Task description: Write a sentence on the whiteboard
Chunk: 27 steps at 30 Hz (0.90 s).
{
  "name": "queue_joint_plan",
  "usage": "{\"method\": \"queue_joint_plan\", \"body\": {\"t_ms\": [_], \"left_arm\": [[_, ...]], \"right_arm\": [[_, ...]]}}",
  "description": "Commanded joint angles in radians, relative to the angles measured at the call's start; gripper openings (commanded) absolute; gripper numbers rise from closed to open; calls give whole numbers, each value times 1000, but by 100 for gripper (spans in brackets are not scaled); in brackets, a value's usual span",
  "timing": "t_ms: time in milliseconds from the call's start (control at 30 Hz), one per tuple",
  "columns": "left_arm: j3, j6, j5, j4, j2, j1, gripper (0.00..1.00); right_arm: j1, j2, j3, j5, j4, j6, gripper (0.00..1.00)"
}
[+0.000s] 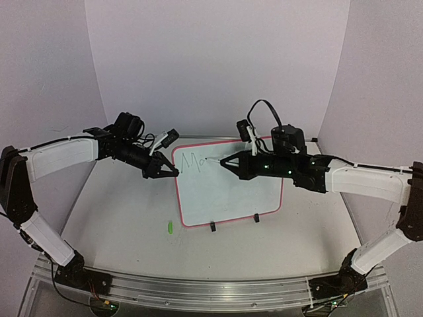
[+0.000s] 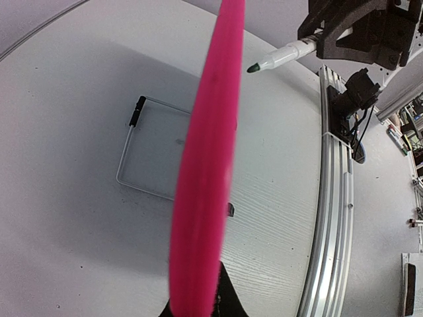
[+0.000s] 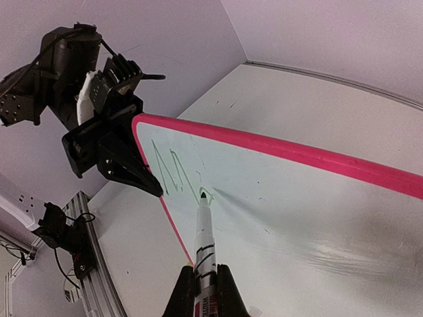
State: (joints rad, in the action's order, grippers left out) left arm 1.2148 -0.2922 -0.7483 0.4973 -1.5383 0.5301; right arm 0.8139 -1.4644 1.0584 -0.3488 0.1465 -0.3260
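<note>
White table (image 1: pixel 119 205): left end effector (image 1: pixel 174 171) clamps whiteboard (image 1: pixel 228 191), right end effector (image 1: pixel 223 162) clamps marker (image 3: pixel 205 243); only left wrist shows wire stand (image 2: pixel 125 153).

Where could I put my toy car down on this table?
Bare white table lies left of the pink-framed whiteboard, past the small green cap, and in front, between its black feet and the metal rail. Crowded: the board's top left, where left fingers, right fingers and the white marker meet.
</note>
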Motion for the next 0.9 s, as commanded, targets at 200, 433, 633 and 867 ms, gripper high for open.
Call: {"method": "queue_joint_plan", "body": {"t_ms": [200,433,633,867], "left_arm": [[-10,-41,58,0,15,-7,0],[-10,-40,58,0,15,-7,0],[-9,-40,58,-1,14,-7,0],[-9,-41,57,-2,12,-7,0]], "right_arm": [[-2,-17,42,62,19,7,0],[-3,-14,22,81,14,2,0],[-2,5,-29,84,5,-14,0],[-3,11,-52,93,-4,-22,0]]}}
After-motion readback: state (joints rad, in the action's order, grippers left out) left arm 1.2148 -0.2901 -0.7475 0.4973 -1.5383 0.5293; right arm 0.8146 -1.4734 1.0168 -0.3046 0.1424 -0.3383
